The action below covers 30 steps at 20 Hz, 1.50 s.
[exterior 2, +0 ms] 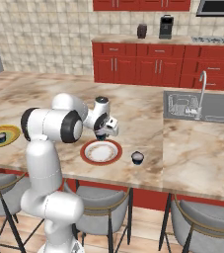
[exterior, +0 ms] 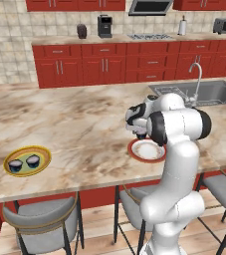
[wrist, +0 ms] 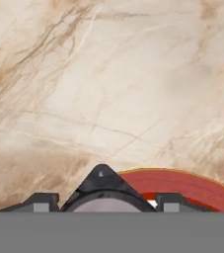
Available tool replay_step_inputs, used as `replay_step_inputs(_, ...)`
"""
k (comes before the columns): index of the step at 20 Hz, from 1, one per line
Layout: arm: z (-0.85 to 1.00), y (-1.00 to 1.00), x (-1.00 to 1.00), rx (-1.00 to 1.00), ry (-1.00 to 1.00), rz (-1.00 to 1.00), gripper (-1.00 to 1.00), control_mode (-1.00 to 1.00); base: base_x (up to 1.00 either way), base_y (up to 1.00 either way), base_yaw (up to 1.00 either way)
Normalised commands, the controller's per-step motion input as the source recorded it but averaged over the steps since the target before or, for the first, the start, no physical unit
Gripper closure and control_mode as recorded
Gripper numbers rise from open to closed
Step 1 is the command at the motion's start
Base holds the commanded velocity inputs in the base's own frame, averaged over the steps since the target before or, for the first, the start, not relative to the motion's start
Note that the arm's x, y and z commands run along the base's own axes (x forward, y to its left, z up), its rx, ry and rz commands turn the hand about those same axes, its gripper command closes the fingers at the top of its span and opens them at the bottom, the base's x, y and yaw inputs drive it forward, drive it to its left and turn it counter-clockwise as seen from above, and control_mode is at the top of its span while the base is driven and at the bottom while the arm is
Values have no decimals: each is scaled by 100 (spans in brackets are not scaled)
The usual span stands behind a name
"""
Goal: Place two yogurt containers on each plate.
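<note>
A: Where is the claw (exterior 2: 101, 134)?

B: In the right base view it hangs left of centre, just above the far rim of the red-rimmed plate (exterior 2: 101, 152). A yogurt container (exterior 2: 100, 132) sits pinched between its fingers, dark sides showing under the white hand. In the hand view that cup's (wrist: 101, 197) pale top and dark rim swell up at the bottom centre between the two finger tips, with the red plate's rim (wrist: 192, 188) curving off to the lower right.

A: And the other cups?

B: One more yogurt container (exterior 2: 137, 158) stands on the marble desk (exterior 2: 133, 113) just right of the red-rimmed plate, apart from its rim. Two yogurt containers (exterior: 24, 163) sit side by side on the yellow-rimmed plate (exterior: 27, 161) at the lower left of the left base view; the same plate shows at the left edge of the right base view.

A: Is the red plate bare?

B: Its white centre (exterior: 147, 149) carries no cup in either base view, though the arm covers part of it in the left one.

A: Anything else nearby?

B: A sink (exterior 2: 202, 106) with a tap lies in the desk at the right of the right base view.
</note>
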Motion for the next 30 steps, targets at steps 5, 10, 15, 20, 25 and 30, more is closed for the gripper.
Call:
replay_step_inputs(5, 0, -2, -52, 0, 0, -1, 100, -100, 0, 0, 0)
replay_step_inputs(10, -1, 0, -15, 0, 0, 0, 100, -100, 0, 0, 0)
replay_step_inputs(15, -16, -4, 0, 1, -1, 0, 100, -100, 0, 0, 0)
replay_step_inputs(20, -13, -2, 3, 1, 0, 0, 100, -100, 0, 0, 0)
replay_step_inputs(25, -6, 0, 1, 0, 0, 0, 100, -100, 0, 0, 0)
replay_step_inputs(30, -5, 0, 4, 0, 0, 0, -100, -100, 0, 0, 0)
